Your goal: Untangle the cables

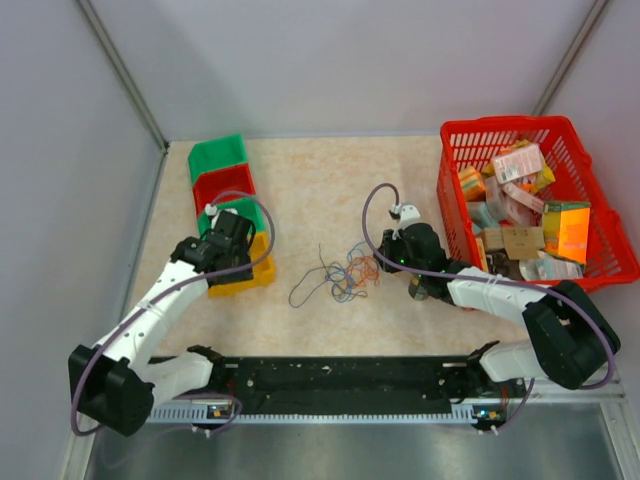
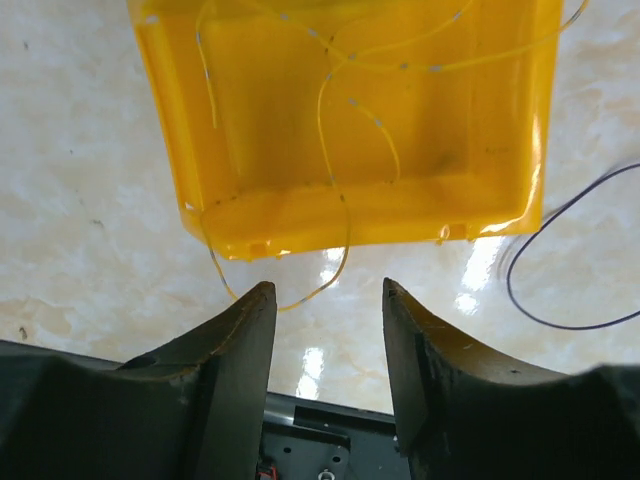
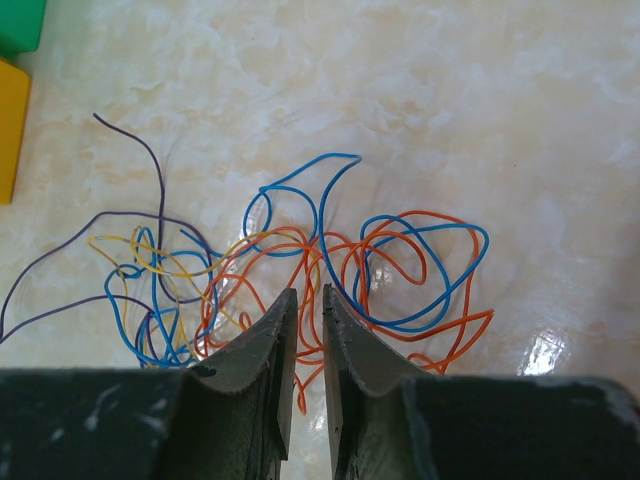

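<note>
from above, the cables (image 1: 345,272) are lying knotted right of the yellow bin (image 1: 262,272). left wrist: the left pincer (image 2: 325,290) is hanging wide, empty, by a yellow wire (image 2: 331,178) spilling over that bin; it could snag. right wrist: the right pincer (image 3: 308,292) is sitting narrow among them; we cannot tell if it is gripping; pulling could tighten knots.

Robotics laboratory test cell: plain grey partition panels (image 1: 350,60) enclose the beige marble-patterned counter (image 1: 320,180) on three sides; a black mounting rail (image 1: 330,378) lies along its near edge.
</note>
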